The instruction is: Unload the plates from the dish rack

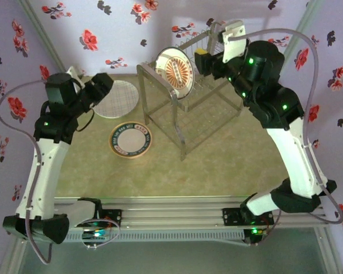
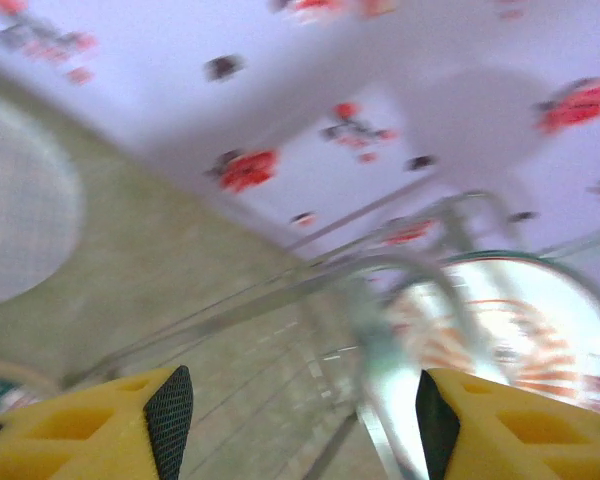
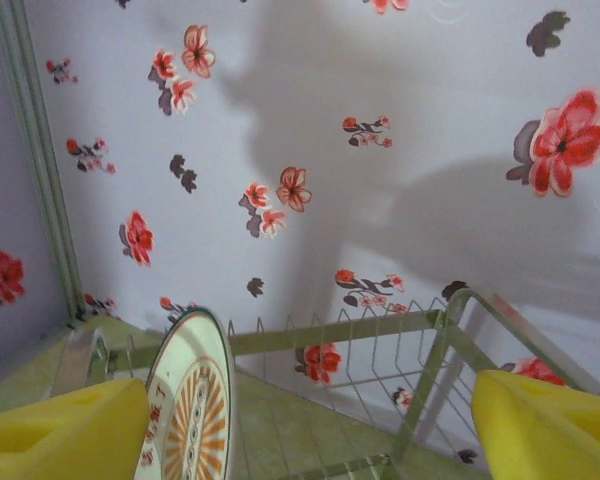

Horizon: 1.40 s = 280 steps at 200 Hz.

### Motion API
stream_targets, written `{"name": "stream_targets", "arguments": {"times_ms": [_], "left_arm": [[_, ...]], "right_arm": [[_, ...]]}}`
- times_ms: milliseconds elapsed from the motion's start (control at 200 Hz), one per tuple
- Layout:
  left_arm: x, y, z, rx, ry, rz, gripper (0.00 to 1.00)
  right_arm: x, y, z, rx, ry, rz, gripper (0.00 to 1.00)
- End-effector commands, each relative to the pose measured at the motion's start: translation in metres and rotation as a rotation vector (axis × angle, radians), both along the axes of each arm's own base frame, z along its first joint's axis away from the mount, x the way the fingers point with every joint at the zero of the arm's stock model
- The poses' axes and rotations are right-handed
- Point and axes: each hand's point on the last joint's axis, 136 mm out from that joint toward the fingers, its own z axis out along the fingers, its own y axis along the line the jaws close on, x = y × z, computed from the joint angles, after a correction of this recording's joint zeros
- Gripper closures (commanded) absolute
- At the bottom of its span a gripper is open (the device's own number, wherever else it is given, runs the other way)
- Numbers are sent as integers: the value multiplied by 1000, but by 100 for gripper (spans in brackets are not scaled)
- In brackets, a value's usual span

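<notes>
The dish rack (image 1: 190, 114) sits mid-table (image 1: 217, 165) toward the far side. One plate is in it: the sunburst plate (image 1: 175, 71), standing on edge in the upper slots at the rack's left end. Two others lie flat on the table left of the rack, near each other. The grid plate (image 1: 119, 98) is further back and the dark-ringed plate (image 1: 130, 140) is closer to the arms. The right gripper (image 3: 310, 425) hangs up by the rack's top, just right of the sunburst plate, fingers spread wide with nothing between them. The left gripper (image 2: 302, 425) is over by the grid plate, facing the rack, also spread wide and holding nothing. Its wrist view is pretty blurry, btw.
</notes>
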Motion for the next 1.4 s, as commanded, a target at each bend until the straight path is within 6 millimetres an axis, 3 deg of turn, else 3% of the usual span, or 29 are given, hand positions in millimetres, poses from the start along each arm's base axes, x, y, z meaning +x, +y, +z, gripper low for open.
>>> {"name": "stream_targets", "arguments": {"times_ms": [0, 140, 360, 630, 1040, 1395], "left_arm": [[-23, -34, 90, -29, -325, -152, 37], [-47, -54, 133, -48, -478, -239, 38], [-67, -68, 155, -50, -561, -300, 39], [-74, -76, 159, -53, -583, -320, 40], [-82, -78, 168, -21, -620, -295, 40], [-82, -79, 168, -20, -616, -291, 40]], "right_arm": [[11, 17, -15, 102, 129, 82, 15], [22, 25, -33, 81, 186, 92, 15], [35, 38, -65, 24, 291, 116, 18], [45, 43, -95, -17, 385, 122, 27], [54, 52, -115, -18, 448, 160, 47], [60, 59, -124, -11, 477, 181, 55]]}}
